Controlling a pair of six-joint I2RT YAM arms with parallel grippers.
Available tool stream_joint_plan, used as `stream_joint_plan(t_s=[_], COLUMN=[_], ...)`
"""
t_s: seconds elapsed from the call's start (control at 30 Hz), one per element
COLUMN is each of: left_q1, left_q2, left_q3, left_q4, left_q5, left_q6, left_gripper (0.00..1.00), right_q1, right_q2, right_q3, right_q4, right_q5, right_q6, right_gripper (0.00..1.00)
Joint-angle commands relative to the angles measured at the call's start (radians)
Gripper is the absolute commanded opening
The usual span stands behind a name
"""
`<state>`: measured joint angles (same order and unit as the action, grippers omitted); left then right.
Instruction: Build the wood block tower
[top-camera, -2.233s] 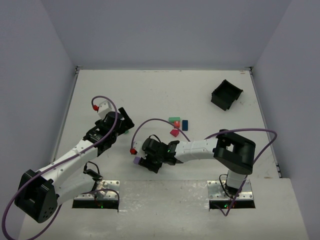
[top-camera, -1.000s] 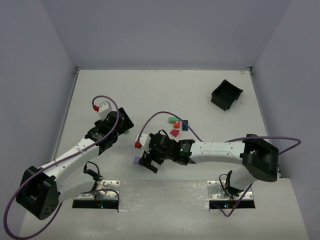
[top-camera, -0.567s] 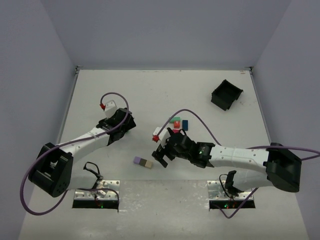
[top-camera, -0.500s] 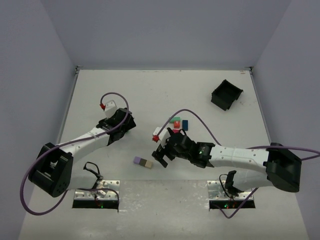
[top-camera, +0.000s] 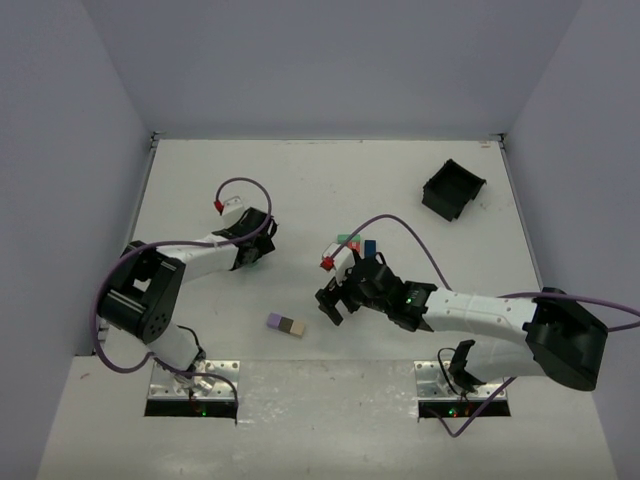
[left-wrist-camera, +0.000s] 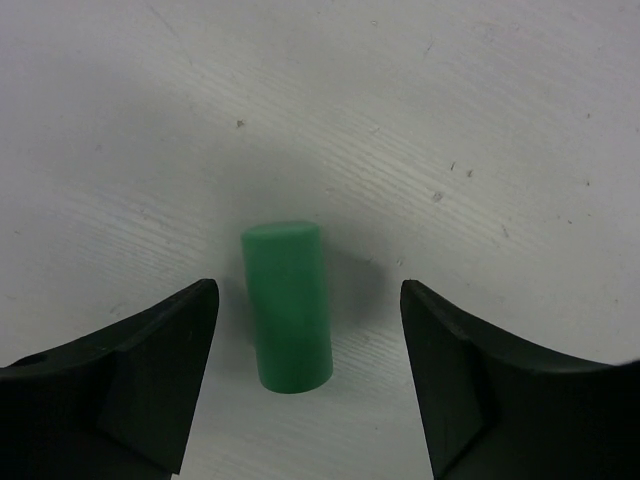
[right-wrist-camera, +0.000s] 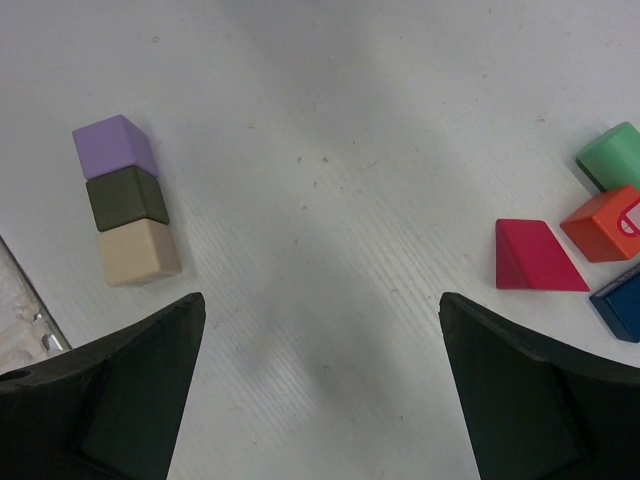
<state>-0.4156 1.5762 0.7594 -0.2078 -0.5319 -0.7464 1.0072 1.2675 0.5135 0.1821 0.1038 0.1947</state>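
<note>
A green cylinder block (left-wrist-camera: 287, 305) lies on the table between the fingers of my left gripper (left-wrist-camera: 305, 300), nearer the left finger and touching neither. The jaws stand apart. In the top view my left gripper (top-camera: 255, 250) hides it. Purple (right-wrist-camera: 115, 145), dark olive (right-wrist-camera: 125, 198) and tan (right-wrist-camera: 138, 250) blocks lie touching in a row (top-camera: 286, 324). My right gripper (right-wrist-camera: 320, 305) is open and holds nothing, up and to the right of that row (top-camera: 335, 300). A magenta wedge (right-wrist-camera: 535, 257), red (right-wrist-camera: 605, 222), green (right-wrist-camera: 615, 155) and blue (right-wrist-camera: 620, 305) blocks lie close together.
A square black bin (top-camera: 453, 189) stands at the back right. White walls close off the table's far end and both sides. The loose block cluster (top-camera: 355, 243) lies just behind the right wrist.
My right gripper has drawn back to the right, away from the three-block row, which stays put. The left arm has folded back, and its jaws have narrowed around the green cylinder.
</note>
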Motion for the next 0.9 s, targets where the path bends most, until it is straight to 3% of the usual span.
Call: stream_joint_plan(t_s=[0.0,0.4,0.5,0.63,0.73,0.83,0.87], left_q1=[0.01,0.014,0.015,0.015,0.014,0.005,-0.004], left_q2=[0.02,0.026,0.076,0.057,0.014,-0.096,-0.142], left_q3=[0.033,-0.026,0.0,-0.014,-0.032,-0.055,-0.076], left_q4=[0.025,0.066,0.035,0.044,0.085,0.202,0.298], left_q5=[0.018,0.016,0.004,0.024,0.041,0.189,0.33], left_q6=[-0.007,-0.003,-0.011,-0.008,0.081,0.242,0.326], left_gripper=[0.66,0.49,0.25,0.02,0.0,0.0,0.0], right_q1=[-0.013,-0.03,-0.032,-0.035,-0.042,-0.082,-0.093], right_q2=[-0.007,-0.03,-0.045,-0.056,-0.057,-0.072,-0.08], right_q3=[-0.003,-0.006,-0.011,-0.01,-0.007,-0.004,-0.007], right_q4=[0.062,0.045,0.035,0.031,0.03,0.023,0.02], right_q5=[-0.001,0.025,0.032,0.033,0.049,0.001,-0.033], right_q6=[0.014,0.057,0.066,0.079,0.118,0.153,0.174], right_gripper=[0.99,0.99,0.99,0.99,0.99,0.99,0.99])
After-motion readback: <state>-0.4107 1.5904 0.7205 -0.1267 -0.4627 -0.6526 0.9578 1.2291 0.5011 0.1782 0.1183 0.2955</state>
